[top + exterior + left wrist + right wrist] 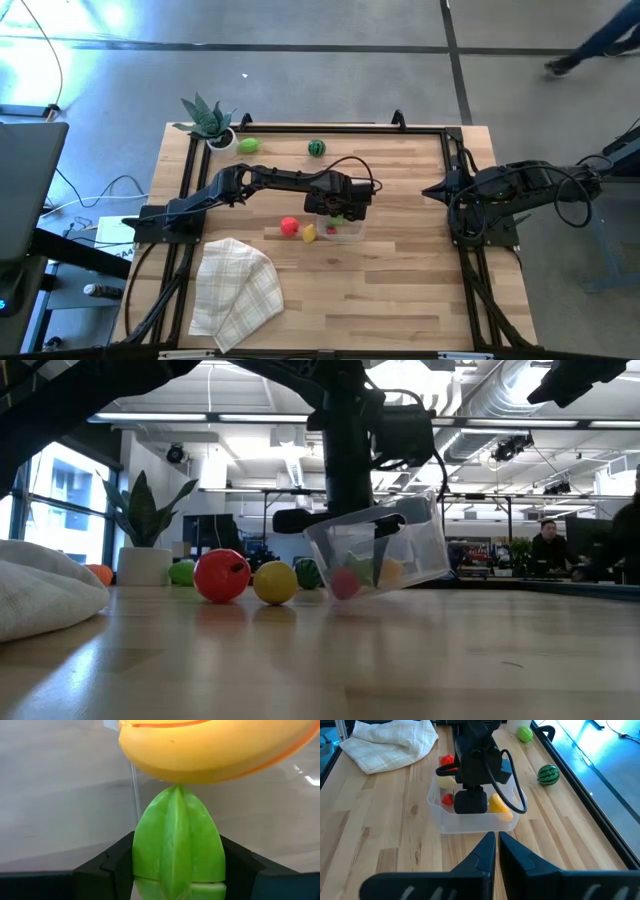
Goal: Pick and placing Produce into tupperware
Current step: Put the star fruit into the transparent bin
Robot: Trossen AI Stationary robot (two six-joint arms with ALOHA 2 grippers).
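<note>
Left gripper [338, 212] clamped on light green produce [177, 845] inside tilted tupperware [380, 555] at frame centre; right gripper [496, 845] closed — right bench [400, 290] edge; red produce [289, 226], yellow produce [309, 233] beside tupperware

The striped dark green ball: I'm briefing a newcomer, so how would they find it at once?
Start at the spiky potted plant in the table's far left corner and follow the far edge rightward, past the light green fruit. The striped dark green ball lies alone beyond it, apart from the tub. Only it has dark watermelon stripes.
</note>
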